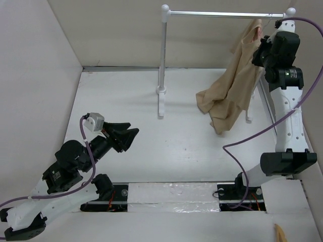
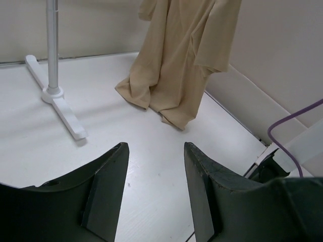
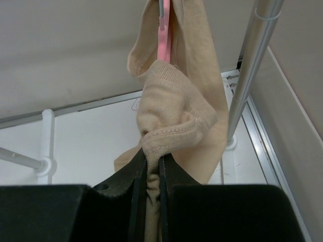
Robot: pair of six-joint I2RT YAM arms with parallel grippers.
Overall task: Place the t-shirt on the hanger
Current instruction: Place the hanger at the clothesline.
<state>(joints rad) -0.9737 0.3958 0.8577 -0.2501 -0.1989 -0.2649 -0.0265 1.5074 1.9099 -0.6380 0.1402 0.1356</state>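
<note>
The tan t-shirt (image 1: 232,85) hangs from the right end of the rack rail, its lower part bunched on the table. It also shows in the left wrist view (image 2: 181,65). The pink hanger (image 3: 163,35) shows only as a thin strip inside the cloth, and as a pink spot in the top view (image 1: 261,32). My right gripper (image 3: 151,159) is raised by the rail and shut on a hemmed fold of the t-shirt (image 3: 171,126). My left gripper (image 2: 154,161) is open and empty, high over the table at the left (image 1: 126,136).
A white-posted rack with a metal rail (image 1: 222,15) stands at the back; its left post and foot (image 1: 161,96) are mid-table, and its right post (image 3: 252,65) is close beside my right gripper. White walls enclose the table on three sides.
</note>
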